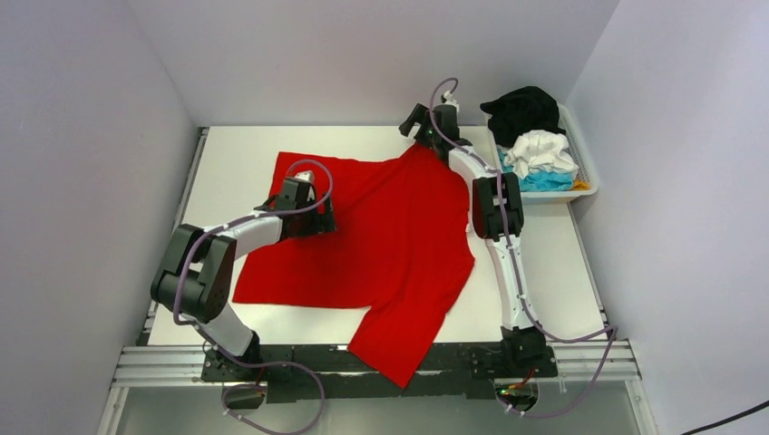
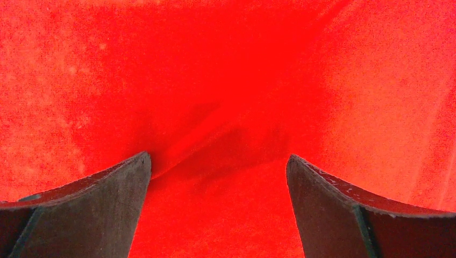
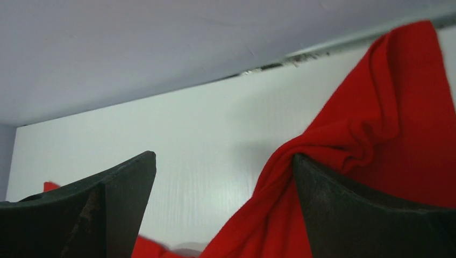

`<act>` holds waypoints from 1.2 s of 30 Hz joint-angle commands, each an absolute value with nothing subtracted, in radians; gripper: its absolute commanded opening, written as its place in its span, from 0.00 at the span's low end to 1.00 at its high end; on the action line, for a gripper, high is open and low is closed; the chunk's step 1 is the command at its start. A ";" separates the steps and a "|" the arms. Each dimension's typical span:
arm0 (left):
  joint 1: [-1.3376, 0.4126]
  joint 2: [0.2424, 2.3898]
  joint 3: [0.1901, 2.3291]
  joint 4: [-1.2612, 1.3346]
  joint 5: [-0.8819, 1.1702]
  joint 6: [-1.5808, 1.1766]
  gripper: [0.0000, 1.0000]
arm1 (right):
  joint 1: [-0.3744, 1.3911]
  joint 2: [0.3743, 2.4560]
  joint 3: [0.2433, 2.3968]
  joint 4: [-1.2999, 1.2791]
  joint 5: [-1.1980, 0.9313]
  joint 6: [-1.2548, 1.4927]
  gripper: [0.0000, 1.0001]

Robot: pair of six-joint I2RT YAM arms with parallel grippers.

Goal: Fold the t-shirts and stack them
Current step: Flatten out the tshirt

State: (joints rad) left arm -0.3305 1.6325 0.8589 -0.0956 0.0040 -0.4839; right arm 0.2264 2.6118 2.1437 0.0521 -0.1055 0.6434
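Observation:
A bright red t-shirt (image 1: 390, 236) lies spread on the white table (image 1: 236, 154), with one part hanging over the near edge. My left gripper (image 1: 319, 216) is open, low over the shirt's left part. Red cloth (image 2: 226, 80) fills the left wrist view between and beyond the wide-apart fingers (image 2: 218, 158). My right gripper (image 1: 417, 127) is open at the shirt's far corner. A bunched fold of the red cloth (image 3: 355, 140) drapes over its right finger, and its jaws (image 3: 223, 156) stand wide apart. Black (image 1: 524, 109), white (image 1: 540, 149) and turquoise (image 1: 544, 179) shirts sit in the basket.
A white slatted basket (image 1: 588, 172) stands at the back right against the wall. Pale walls close in the table on the left, back and right. Bare white table (image 3: 177, 140) shows beyond the right gripper, up to the back wall.

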 commanded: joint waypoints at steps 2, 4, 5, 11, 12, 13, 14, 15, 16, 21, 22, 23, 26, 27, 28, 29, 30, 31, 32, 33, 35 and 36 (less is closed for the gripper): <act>-0.328 1.578 0.842 -0.156 -0.013 -0.499 1.00 | 0.234 2.644 2.344 0.046 -0.086 0.518 1.00; -0.331 1.564 0.848 -0.160 -0.016 -0.493 0.99 | 0.237 2.633 2.386 0.020 -0.082 0.418 1.00; -0.330 1.557 0.853 -0.164 -0.023 -0.491 1.00 | 0.239 2.619 2.384 0.023 -0.076 0.361 1.00; -0.333 1.500 0.882 -0.185 -0.047 -0.485 1.00 | 0.247 2.459 2.265 -0.096 -0.038 0.244 1.00; -0.333 1.492 0.894 -0.191 -0.054 -0.482 1.00 | 0.247 2.412 2.208 -0.127 -0.032 0.263 1.00; -0.332 1.483 0.909 -0.195 -0.060 -0.478 0.99 | 0.248 2.352 2.126 -0.154 -0.032 0.281 1.00; -0.332 1.476 0.926 -0.199 -0.065 -0.475 0.99 | 0.249 2.293 2.033 -0.175 -0.032 0.307 1.00; -0.331 1.474 0.943 -0.201 -0.077 -0.475 0.99 | 0.251 2.218 1.928 -0.181 -0.029 0.337 1.00; -0.328 1.475 0.966 -0.203 -0.089 -0.475 0.99 | 0.260 2.139 1.805 -0.169 -0.025 0.372 1.00; -0.281 1.532 1.050 -0.171 -0.059 -0.479 0.99 | 0.330 1.808 1.327 -0.195 0.061 0.491 1.00; -0.264 1.550 1.056 -0.154 -0.033 -0.483 0.99 | 0.344 1.775 1.263 -0.207 0.064 0.508 1.00; -0.251 1.564 1.060 -0.138 -0.013 -0.486 1.00 | 0.350 1.754 1.213 -0.217 0.057 0.523 1.00; -0.228 1.610 1.061 -0.085 0.002 -0.493 0.99 | 0.354 1.744 1.113 -0.219 0.046 0.540 1.00; -0.224 1.629 1.067 -0.080 0.014 -0.495 0.99 | 0.351 1.757 1.107 -0.226 0.061 0.541 1.00; -0.221 1.649 1.072 -0.078 0.028 -0.496 0.99 | 0.346 1.779 1.119 -0.238 0.070 0.536 1.00; -0.220 1.670 1.080 -0.077 0.036 -0.499 0.99 | 0.340 1.804 1.133 -0.247 0.073 0.533 1.00; -0.218 1.692 1.085 -0.075 0.041 -0.501 0.99 | 0.333 1.827 1.144 -0.248 0.072 0.531 1.00; -0.217 1.711 1.090 -0.069 0.048 -0.504 1.00 | 0.324 1.853 1.154 -0.246 0.064 0.530 1.00; -0.214 1.732 1.092 -0.060 0.051 -0.506 0.99 | 0.317 1.878 1.164 -0.238 0.059 0.529 1.00; -0.211 1.759 1.096 -0.054 0.056 -0.513 0.99 | 0.307 1.906 1.177 -0.235 0.055 0.529 1.00; -0.201 1.795 1.096 -0.029 0.052 -0.539 0.99 | 0.294 1.965 1.225 -0.265 0.065 0.522 1.00; -0.196 1.812 1.095 -0.014 0.050 -0.551 1.00 | 0.290 1.993 1.249 -0.277 0.081 0.514 1.00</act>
